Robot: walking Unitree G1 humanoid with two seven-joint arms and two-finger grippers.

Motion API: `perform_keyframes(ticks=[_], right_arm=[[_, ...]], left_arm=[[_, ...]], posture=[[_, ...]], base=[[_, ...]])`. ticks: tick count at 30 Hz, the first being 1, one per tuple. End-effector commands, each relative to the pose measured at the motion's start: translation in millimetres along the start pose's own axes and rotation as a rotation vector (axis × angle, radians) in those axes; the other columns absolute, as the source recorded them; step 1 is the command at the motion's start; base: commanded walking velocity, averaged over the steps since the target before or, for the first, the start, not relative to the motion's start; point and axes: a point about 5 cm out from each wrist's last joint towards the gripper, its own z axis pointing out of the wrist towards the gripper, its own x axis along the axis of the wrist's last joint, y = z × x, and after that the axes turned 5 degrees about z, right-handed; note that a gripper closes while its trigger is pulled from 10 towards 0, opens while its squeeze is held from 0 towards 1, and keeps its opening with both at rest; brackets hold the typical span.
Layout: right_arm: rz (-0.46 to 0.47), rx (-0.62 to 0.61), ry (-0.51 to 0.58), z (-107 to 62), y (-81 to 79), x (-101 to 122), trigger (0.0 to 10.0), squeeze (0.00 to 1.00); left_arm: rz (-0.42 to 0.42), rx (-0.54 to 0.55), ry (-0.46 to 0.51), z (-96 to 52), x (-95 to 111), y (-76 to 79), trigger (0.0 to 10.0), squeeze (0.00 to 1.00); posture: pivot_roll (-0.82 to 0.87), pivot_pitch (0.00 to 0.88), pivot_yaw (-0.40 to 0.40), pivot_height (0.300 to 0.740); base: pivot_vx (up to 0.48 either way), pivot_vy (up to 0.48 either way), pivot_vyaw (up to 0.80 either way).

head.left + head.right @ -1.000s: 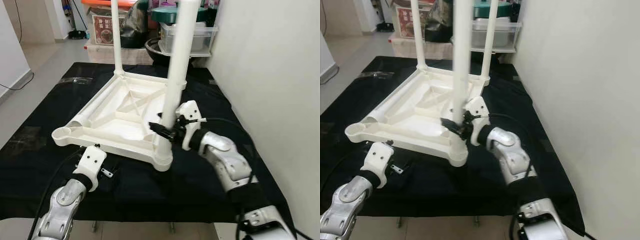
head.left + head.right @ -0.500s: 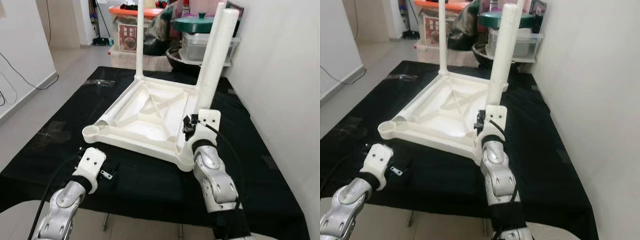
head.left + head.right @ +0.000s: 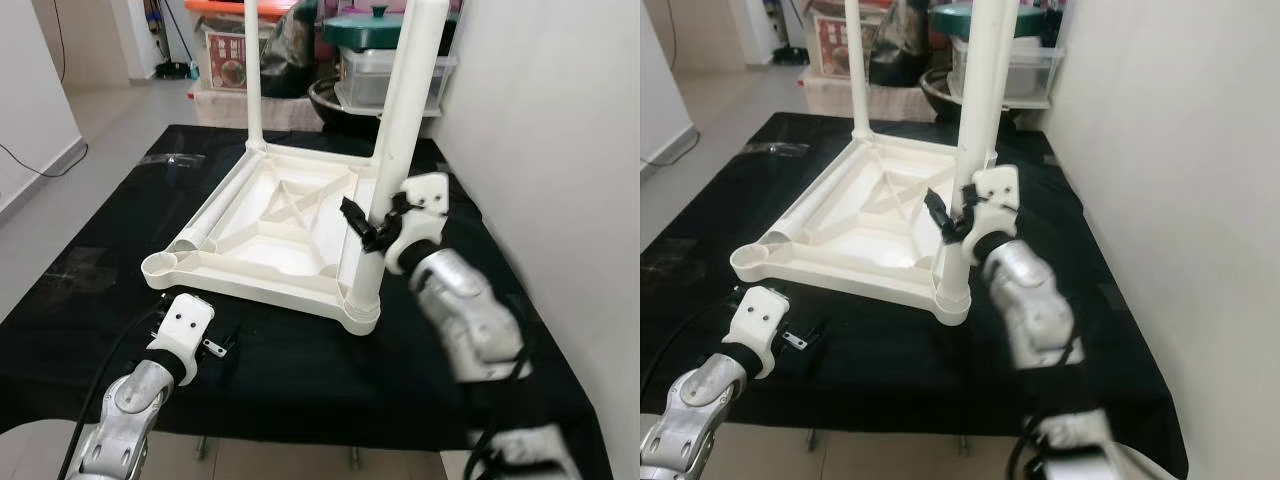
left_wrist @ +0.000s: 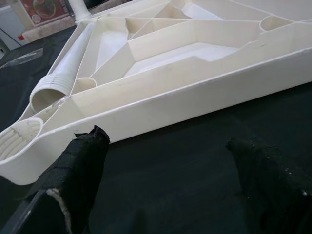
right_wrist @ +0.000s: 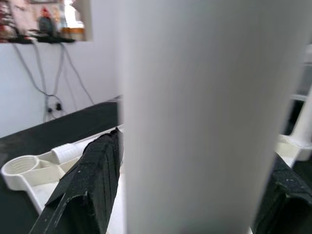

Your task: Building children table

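Overhead, a white plastic table top (image 3: 275, 235) lay upside down on a black cloth (image 3: 90, 290), ahead of both grippers. One white table leg (image 3: 390, 150) stood in its near corner socket, gripped between the fingers of the right gripper (image 3: 365, 225) (its fingers closed around the tube low down). A loose leg (image 4: 68, 73) lay inside the frame, beyond the left gripper (image 4: 165, 185), which rested open on the cloth, holding nothing.

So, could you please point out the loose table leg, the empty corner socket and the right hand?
loose table leg (image 3: 212, 228), left eye view, mid-tube.
empty corner socket (image 3: 158, 264), left eye view, ring rim.
right hand (image 3: 372, 228), left eye view, between fingertips.
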Motion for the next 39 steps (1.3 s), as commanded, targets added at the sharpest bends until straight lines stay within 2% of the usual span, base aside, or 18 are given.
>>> perform_keyframes(ticks=[1,3,4,5,11,13,14,16,20,21,22,25,26,27,32,33,38,39], right_arm=[[0.002,0.094,-0.047,1.1,-6.0,-12,10.0,0.00],[-0.033,0.189,-0.107,-1.8,-7.6,-22,9.6,0.00],[-0.051,0.271,-0.156,-5.1,-10.3,-31,7.1,0.00],[-0.050,0.331,-0.205,-6.6,-13.5,-40,0.0,0.00],[-0.063,0.324,-0.258,-1.6,-15.4,-53,0.0,0.00],[-0.088,0.071,-0.282,11.2,-4.0,-59,0.0,0.00],[-0.088,0.071,-0.282,11.2,-4.0,-59,0.0,0.00],[-0.004,-0.457,-0.224,8.8,23.1,-57,0.0,0.00],[0.074,-0.702,-0.177,-14.0,9.9,-66,0.0,0.00],[0.090,-0.710,-0.165,-21.9,-4.1,-68,9.3,0.00],[0.106,-0.687,-0.164,-25.0,-15.7,-69,10.0,0.00],[0.140,-0.628,-0.143,-24.7,-27.5,-66,10.0,0.00],[0.152,-0.592,-0.100,-23.8,-27.7,-61,10.0,0.11],[0.160,-0.545,-0.076,-21.8,-27.3,-56,10.0,1.00],[0.181,-0.305,-0.027,-6.0,-25.6,-34,10.0,1.00],[0.172,-0.200,-0.014,-1.8,-24.5,-24,10.0,0.00],[0.144,-0.065,-0.012,-2.7,-20.6,-12,10.0,0.00],[0.078,0.069,-0.049,-9.0,-16.6,-14,10.0,0.00]], left_arm=[[0.000,-0.005,-0.002,1.3,-1,2.1,10.0,0.00],[0.001,-0.003,0.001,1.6,0,1.4,10.0,0.00],[0.002,0.000,0.004,1.6,0,0.6,10.0,0.00],[0.003,0.004,0.004,1.4,0,-0.4,10.0,0.00],[0.002,0.009,0.004,0.4,0,0.0,10.0,0.00],[0.004,0.009,0.004,-0.7,0,0.4,10.0,0.00],[0.004,0.009,0.004,-0.7,0,0.4,10.0,0.00],[0.005,0.008,0.002,-0.9,-1,0.4,10.0,0.00],[0.000,0.008,0.007,0.0,0,1.3,10.0,0.00],[-0.002,0.005,0.009,0.2,1,1.9,10.0,0.00],[-0.002,0.000,0.009,0.3,1,2.5,10.0,0.00],[-0.002,-0.007,0.009,0.4,0,2.7,10.0,0.00],[-0.004,-0.009,0.010,1.0,1,2.6,10.0,0.00],[-0.005,-0.010,0.011,1.6,1,2.5,10.0,0.00],[-0.009,-0.010,0.016,3.1,2,3.0,10.0,0.00],[-0.012,-0.010,0.017,3.5,2,3.2,10.0,0.00],[-0.015,-0.011,0.019,4.1,2,4.6,10.0,0.00],[-0.017,-0.011,0.022,4.1,3,6.0,10.0,0.00]], posture=[[0.06,0.000,-0.103,0.740],[0.07,0.000,-0.113,0.740],[0.07,0.000,-0.113,0.740],[0.07,0.000,-0.119,0.740],[0.09,0.000,-0.122,0.740],[0.08,0.000,-0.122,0.740],[0.08,0.000,-0.122,0.740],[0.08,0.000,-0.122,0.740],[0.07,0.000,-0.109,0.740],[0.07,0.000,-0.102,0.740],[0.07,0.000,-0.102,0.740],[0.06,0.000,-0.096,0.740],[0.05,0.000,-0.094,0.740],[0.05,0.000,-0.094,0.740],[0.05,0.000,-0.093,0.740],[0.04,0.000,-0.093,0.740],[0.04,0.000,-0.101,0.740],[0.05,0.000,-0.111,0.740]], base=[[0.000,0.000,0.00],[0.000,0.000,0.00],[0.000,0.000,0.00],[0.000,0.000,0.00],[0.000,0.000,0.00],[0.000,0.000,0.00],[0.000,0.000,0.00],[0.000,0.000,0.00],[0.000,0.000,0.00],[0.000,0.000,0.00],[0.000,0.000,0.00],[0.000,0.000,0.00],[0.000,0.000,0.00],[0.000,0.000,0.00],[0.000,0.000,0.00],[0.000,0.000,0.00],[0.000,0.000,0.00],[0.000,0.000,0.00]])
